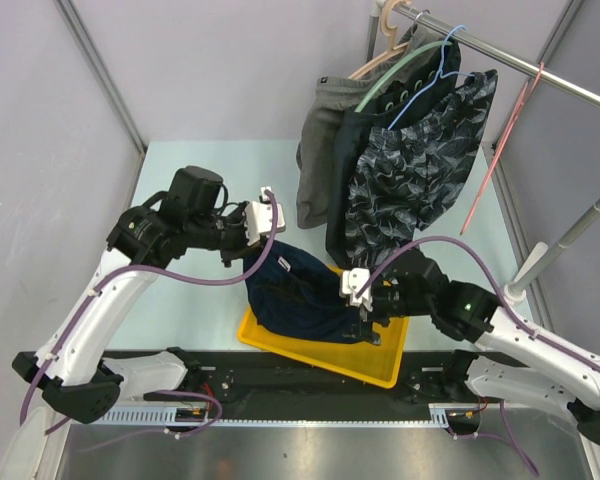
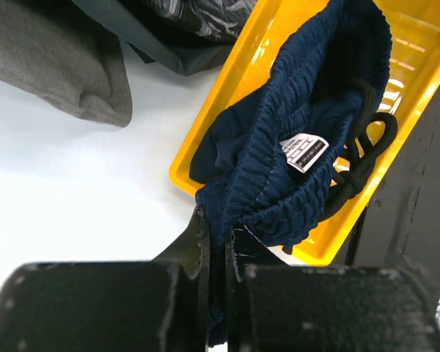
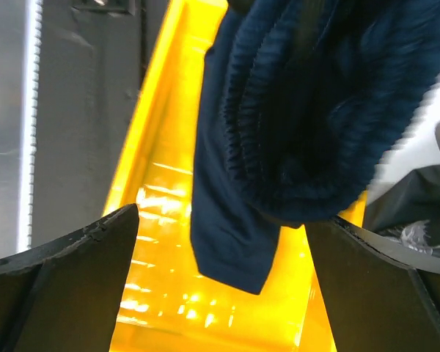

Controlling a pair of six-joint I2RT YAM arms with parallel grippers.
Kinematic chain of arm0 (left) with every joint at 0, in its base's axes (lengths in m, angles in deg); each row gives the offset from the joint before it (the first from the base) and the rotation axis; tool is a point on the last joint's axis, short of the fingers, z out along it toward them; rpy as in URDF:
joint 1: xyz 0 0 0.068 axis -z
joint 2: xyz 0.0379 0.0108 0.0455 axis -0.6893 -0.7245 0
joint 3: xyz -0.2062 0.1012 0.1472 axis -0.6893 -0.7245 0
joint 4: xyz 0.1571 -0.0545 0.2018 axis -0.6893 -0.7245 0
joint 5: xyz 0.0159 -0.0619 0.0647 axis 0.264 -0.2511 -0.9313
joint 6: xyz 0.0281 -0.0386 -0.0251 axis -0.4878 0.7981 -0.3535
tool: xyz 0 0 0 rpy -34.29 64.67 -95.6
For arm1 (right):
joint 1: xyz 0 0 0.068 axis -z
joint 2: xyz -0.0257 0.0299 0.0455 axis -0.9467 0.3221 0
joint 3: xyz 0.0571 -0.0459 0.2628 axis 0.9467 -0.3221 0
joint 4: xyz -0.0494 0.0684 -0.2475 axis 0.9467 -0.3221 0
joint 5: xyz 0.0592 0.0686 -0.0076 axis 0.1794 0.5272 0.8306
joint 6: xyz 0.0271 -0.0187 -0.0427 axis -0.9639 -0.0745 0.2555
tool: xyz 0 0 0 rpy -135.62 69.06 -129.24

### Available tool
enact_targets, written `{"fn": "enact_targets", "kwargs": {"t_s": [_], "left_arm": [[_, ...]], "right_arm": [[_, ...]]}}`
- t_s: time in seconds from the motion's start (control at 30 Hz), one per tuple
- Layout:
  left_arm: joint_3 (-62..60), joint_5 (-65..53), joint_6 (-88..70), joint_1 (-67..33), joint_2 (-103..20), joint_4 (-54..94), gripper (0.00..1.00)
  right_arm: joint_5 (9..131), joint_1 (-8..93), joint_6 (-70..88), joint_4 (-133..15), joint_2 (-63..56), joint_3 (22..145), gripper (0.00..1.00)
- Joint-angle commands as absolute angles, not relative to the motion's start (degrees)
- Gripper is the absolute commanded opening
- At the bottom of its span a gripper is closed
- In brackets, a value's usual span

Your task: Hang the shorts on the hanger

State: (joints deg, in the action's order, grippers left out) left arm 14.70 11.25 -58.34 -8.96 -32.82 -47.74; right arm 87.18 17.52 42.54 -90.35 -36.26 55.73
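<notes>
Shorts (image 1: 300,295) hang bunched over the yellow tray (image 1: 320,358) on the worktop (image 1: 200,300). Their waistband is clamped in the left tool (image 2: 216,246), that arm bent and reaching inward. The right tool (image 3: 221,220), on a low arm, stands spread apart beside the fabric. The hanger (image 1: 500,150) hangs on the rail (image 1: 540,75), well apart.

The left arm (image 1: 90,312) and the right arm (image 1: 545,348) are built alike, the long links being cased in smooth white shell; joints and motor housings are finished in matte black; a thin purple cable (image 1: 185,279) is looped along each arm; white plastic wrist mounts (image 1: 264,214) are fitted behind the fingers; the left gripper (image 2: 217,246) is formed of rough-grained black blocks with scuffed pale edges; the right gripper (image 3: 221,220) is formed of black wedge-shaped fingers (image 3: 66,271).
</notes>
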Motion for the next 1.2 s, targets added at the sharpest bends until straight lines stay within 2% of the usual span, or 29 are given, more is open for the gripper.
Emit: {"fn": "enact_targets", "kwargs": {"t_s": [0.0, 0.13, 0.23, 0.37, 0.43, 0.47, 0.5, 0.67, 0.8, 1.0, 1.17], "left_arm": [[17.6, 15.3, -56.1, -9.7, -32.6, -44.1, 0.00], [17.5, 15.9, -56.0, -10.2, -32.4, -44.2, 0.00], [16.9, 16.4, -56.1, -10.4, -32.0, -44.1, 0.00], [15.7, 16.5, -56.2, -10.8, -31.5, -44.3, 0.00], [15.8, 16.7, -56.5, -10.9, -31.3, -44.8, 0.01], [16.0, 16.6, -56.6, -10.9, -31.1, -44.8, 0.01], [16.1, 16.3, -56.7, -10.9, -31.1, -44.9, 0.02], [17.6, 12.4, -58.5, -11.4, -30.5, -46.7, 0.05], [20.3, 7.2, -57.8, -11.5, -29.9, -44.8, 0.04], [36.6, 9.2, -55.9, -11.4, -34.8, -45.6, 0.03], [57.0, 14.0, -53.8, -11.1, -40.3, -48.8, 0.07]], "right_arm": [[77.9, 16.6, 43.1, -75.8, -34.9, 52.6, 1.00], [72.1, 18.6, 40.0, -68.5, -31.2, 52.6, 1.00], [73.2, 20.3, 38.1, -65.3, -30.1, 52.7, 1.00], [73.0, 21.0, 37.5, -61.1, -31.2, 52.9, 0.89], [71.6, 21.1, 36.5, -60.2, -32.3, 53.7, 0.55], [71.5, 21.4, 36.5, -61.0, -32.6, 54.9, 0.16], [71.6, 21.4, 37.1, -61.9, -33.5, 55.8, 0.02], [68.1, 21.5, 38.1, -70.3, -38.0, 61.9, 0.00], [64.8, 21.4, 40.2, -76.1, -40.6, 70.3, 0.00], [69.5, 21.9, 45.5, -85.5, -37.8, 86.3, 0.00], [69.4, 22.2, 48.7, -93.0, -31.2, 103.9, 0.00]]}}
